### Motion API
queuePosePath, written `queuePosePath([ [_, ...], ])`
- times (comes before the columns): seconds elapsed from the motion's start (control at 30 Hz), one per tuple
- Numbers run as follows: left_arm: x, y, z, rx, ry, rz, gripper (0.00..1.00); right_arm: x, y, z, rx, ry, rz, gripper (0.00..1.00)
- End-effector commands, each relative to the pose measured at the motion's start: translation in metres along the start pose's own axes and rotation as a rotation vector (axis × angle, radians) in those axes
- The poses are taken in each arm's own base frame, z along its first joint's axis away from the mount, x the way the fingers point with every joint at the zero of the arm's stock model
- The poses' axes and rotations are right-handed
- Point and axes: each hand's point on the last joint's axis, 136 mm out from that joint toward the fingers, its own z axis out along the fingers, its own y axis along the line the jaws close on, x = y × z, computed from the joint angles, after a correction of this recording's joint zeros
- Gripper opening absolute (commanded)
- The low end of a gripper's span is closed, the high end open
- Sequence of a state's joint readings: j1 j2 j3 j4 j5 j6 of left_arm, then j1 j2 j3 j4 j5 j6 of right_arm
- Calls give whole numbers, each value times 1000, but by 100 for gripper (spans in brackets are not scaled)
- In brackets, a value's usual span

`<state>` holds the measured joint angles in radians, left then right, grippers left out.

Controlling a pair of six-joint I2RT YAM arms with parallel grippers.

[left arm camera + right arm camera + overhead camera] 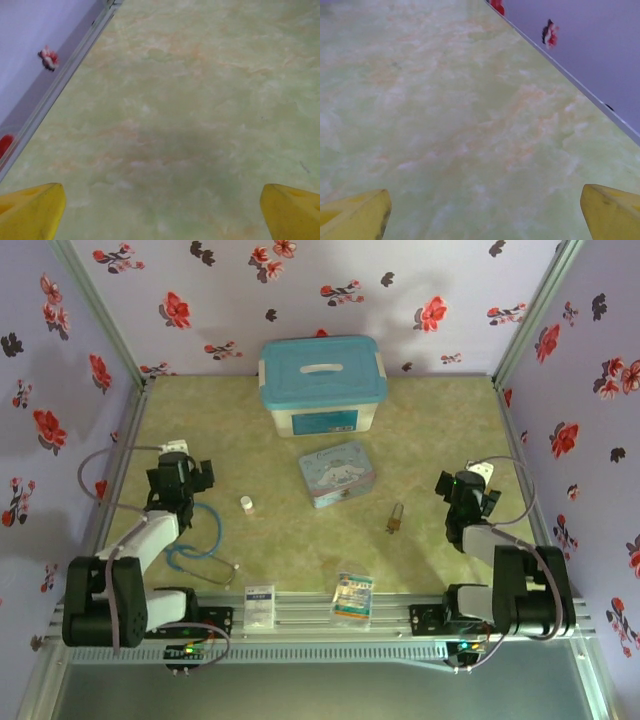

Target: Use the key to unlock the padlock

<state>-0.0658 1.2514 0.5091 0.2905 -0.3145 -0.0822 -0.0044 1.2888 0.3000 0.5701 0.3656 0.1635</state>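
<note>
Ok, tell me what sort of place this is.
Probably a staged robot test cell: floral wall panels box in a green tabletop, two arms are bolted to an aluminium rail, and props like a cartoon tin lie about.

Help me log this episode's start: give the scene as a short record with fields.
padlock: on the table, right of the cartoon tin and nearer the arms, untouched
left claw: open, over bare table
right claw: open, over bare table
other items: blue-lidded box, white bottle, stethoscope
task stage: not begun
</note>
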Motion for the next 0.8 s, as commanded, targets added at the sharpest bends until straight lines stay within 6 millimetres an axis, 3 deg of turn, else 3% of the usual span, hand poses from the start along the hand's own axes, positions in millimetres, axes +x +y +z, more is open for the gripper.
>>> queuePosePath([
  [0.0,-21,-1,15,53,-162,-42,100,-42,23,3,-128,-183,68,98],
  [0.2,-1,-13,41,150,-128,-46,100,-27,44,24,-214,-193,34,97],
  [0.3,2,-13,39,151,-154,-49,100,-21,48,31,-211,-98,6,99],
  [0.37,5,-16,39,159,-155,-37,100,-22,56,32,-238,-105,-25,99],
  [0.77,6,-23,38,170,-172,6,100,-21,60,32,-254,-91,-39,99],
])
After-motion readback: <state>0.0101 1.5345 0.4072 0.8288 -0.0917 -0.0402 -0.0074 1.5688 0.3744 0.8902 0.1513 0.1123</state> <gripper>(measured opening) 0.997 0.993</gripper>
